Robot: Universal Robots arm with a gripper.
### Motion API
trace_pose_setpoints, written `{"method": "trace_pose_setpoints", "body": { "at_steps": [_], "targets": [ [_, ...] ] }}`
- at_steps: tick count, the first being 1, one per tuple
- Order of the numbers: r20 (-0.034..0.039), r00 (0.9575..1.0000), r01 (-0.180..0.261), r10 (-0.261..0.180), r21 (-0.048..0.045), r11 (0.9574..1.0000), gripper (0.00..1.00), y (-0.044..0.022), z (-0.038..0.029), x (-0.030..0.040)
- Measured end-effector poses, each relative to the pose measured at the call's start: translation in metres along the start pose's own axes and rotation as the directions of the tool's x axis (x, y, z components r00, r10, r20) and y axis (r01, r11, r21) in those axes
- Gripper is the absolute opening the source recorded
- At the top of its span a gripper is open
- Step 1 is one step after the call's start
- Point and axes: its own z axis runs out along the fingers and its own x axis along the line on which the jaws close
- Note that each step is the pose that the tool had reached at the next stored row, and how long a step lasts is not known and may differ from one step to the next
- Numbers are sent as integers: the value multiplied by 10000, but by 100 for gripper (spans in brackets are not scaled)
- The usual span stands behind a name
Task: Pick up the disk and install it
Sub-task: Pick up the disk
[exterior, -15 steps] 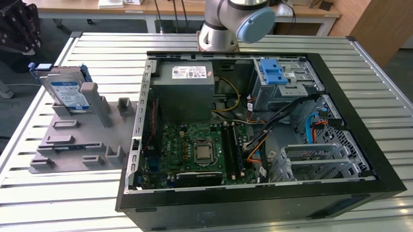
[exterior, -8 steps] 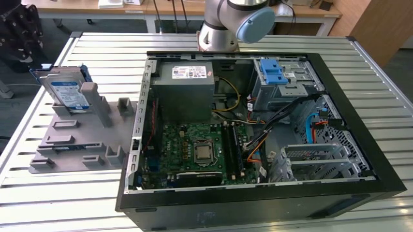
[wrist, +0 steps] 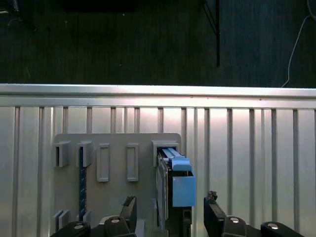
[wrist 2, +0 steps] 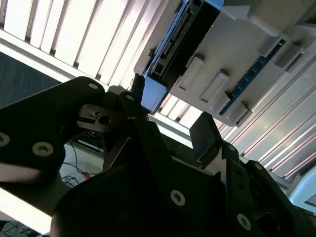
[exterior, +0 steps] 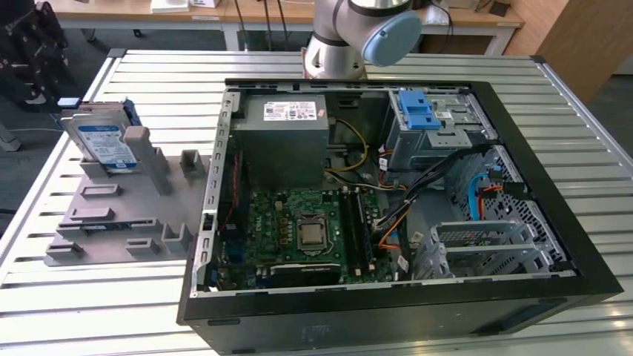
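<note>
Exterior and wrist views of the pick-up stage. The disk (exterior: 104,142) stands on its long edge in a slot of the grey holder (exterior: 129,215), which lies on the slatted metal table (exterior: 148,67) at about nine to ten o'clock of the open computer case (exterior: 396,322) in the exterior view. Standing upright probably serves the grasp, since both broad faces are left free and the narrow top edge, with its blue bracket, is turned up toward the tool. In the first wrist view the gripper (wrist: 170,210) looks straight down on that edge. Its two dark fingers (wrist: 129,207) are spread apart and grasp nothing, one lying to each side of the disk's line and clear of it, with no contact visible. The second wrist view shows the same arrangement obliquely, with the released fingers (wrist 2: 203,131) framing the blue end of the bracket and the holder's raised blocks beyond. This straddling pose suggests alignment for a pinch across the thin dimension of the disk. Inside the case, at about one o'clock, sits the grey metal drive bay (exterior: 450,133) with a blue latch (exterior: 419,111) on top of it, well apart from the holder. The arm (exterior: 346,30) rises at twelve o'clock behind the case. The disk is seated in the holder, so neither the lift nor the installation has been done.
</note>
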Motion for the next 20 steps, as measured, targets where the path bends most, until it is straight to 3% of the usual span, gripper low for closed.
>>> {"method": "trace_pose_setpoints", "body": {
  "at_steps": [1, 7, 13, 20],
  "targets": [
    [-1, 10000, 65, -65, -4, 10000, 64, 3, 16, -3],
    [-61, 10000, 47, -47, -2, 10000, 64, 14, 130, -99],
    [-297, 9996, -13, 14, 24, 10000, 64, 58, 209, -103],
    [-306, 9992, -261, 262, 40, 9997, 64, 60, 271, -125]
  ]
}}
